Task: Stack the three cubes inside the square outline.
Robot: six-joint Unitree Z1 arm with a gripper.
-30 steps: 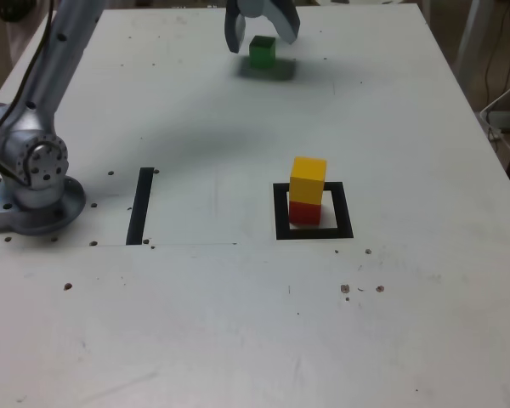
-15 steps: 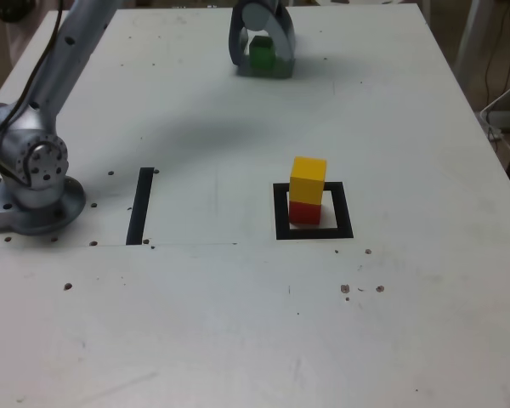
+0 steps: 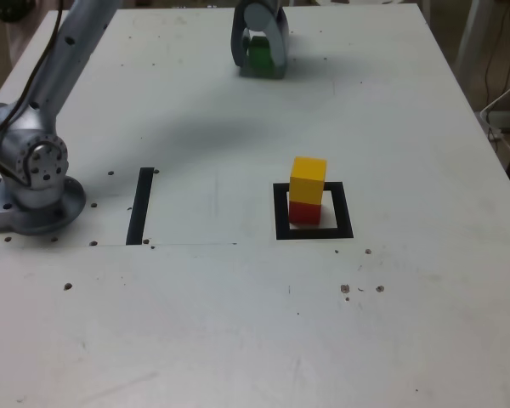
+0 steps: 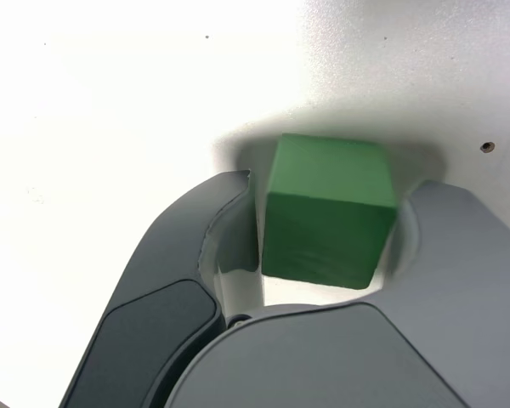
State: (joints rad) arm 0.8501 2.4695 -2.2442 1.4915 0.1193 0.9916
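— We see the gripper down around the green cube, far beyond the square outline; jaws flank it, but we can't tell whether they pinch.

— The yellow cube sits on the red cube inside that outline. Next we need a firm grip, a lift, then careful centring on top.

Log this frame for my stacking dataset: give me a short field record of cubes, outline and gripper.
green cube: on the table at the far end, between the jaws
gripper: down around the green cube; grip not confirmed
yellow cube: on top of the red cube
square outline: holds the two-cube stack
stacked: two of three
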